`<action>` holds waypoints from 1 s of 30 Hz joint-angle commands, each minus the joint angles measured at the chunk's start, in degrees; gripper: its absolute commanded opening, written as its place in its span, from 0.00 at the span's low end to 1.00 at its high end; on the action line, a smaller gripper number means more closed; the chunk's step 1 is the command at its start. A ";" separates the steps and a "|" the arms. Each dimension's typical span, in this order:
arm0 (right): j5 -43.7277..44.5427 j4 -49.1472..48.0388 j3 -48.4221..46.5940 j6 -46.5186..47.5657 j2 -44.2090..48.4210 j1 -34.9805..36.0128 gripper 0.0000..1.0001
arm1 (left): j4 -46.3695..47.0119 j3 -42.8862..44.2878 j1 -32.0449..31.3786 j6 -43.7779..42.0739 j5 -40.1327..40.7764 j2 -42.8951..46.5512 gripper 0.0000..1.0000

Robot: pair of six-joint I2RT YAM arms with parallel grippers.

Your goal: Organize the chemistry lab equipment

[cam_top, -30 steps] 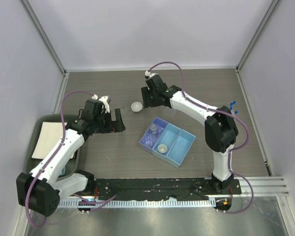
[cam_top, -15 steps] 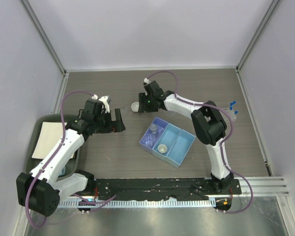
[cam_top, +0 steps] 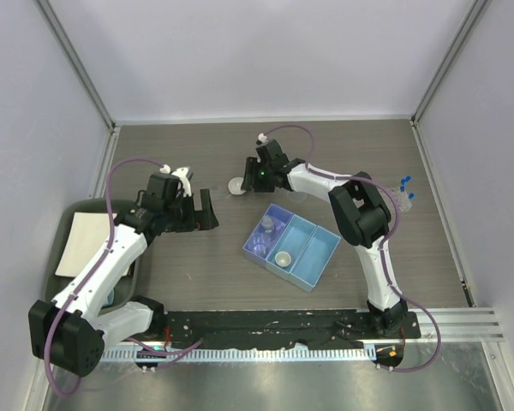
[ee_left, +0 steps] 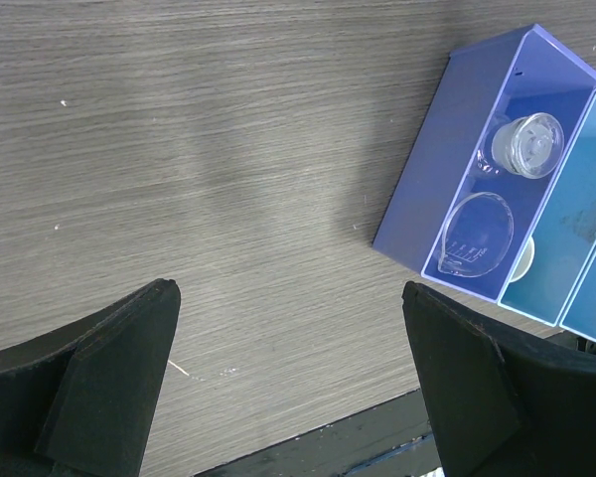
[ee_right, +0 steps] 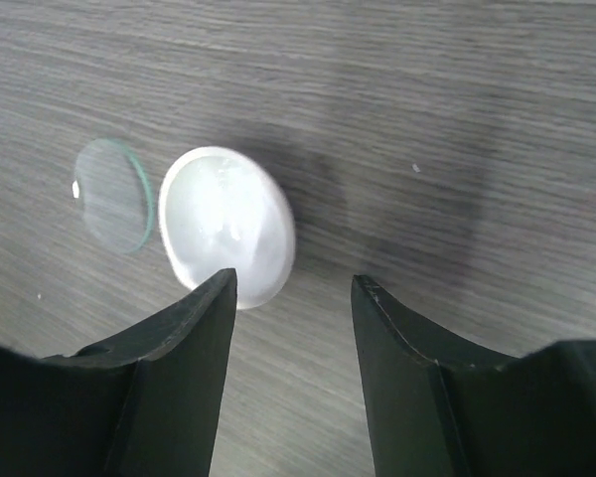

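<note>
White ceramic dish at 11 o'clock of the right pincer, spread and empty, likely lining up a grab. Left pincer gapes, idle.

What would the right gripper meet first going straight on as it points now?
Likely the round white ceramic dish: its rim lies just ahead of one of the fingers of the right gripper; the gap faces bare wood-grain table. Depth unclear.

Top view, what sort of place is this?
Likely a robot test cell staged as a lab bench: plain walls around a wood-grain table, a blue tray holding a glass beaker, a white dish.
</note>
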State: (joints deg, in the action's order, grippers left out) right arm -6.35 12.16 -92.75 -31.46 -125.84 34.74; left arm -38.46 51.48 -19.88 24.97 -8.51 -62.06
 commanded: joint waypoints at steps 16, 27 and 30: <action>-2.35 -5.92 -0.94 -5.27 -4.85 -0.73 0.40 | 0.40 0.37 -0.34 -0.89 0.43 -0.51 1.00; -1.65 -7.24 1.16 -5.01 -3.01 -0.64 0.01 | 0.22 0.46 -0.86 -0.98 0.95 -0.34 1.00; -0.25 -7.68 2.48 -3.44 0.40 -0.29 0.01 | 0.14 0.37 -1.04 -0.98 0.96 -0.34 1.00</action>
State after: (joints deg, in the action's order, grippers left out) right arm -8.80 4.67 -92.23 -37.23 -129.82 33.89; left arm -38.52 51.48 -20.53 24.95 -8.01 -62.41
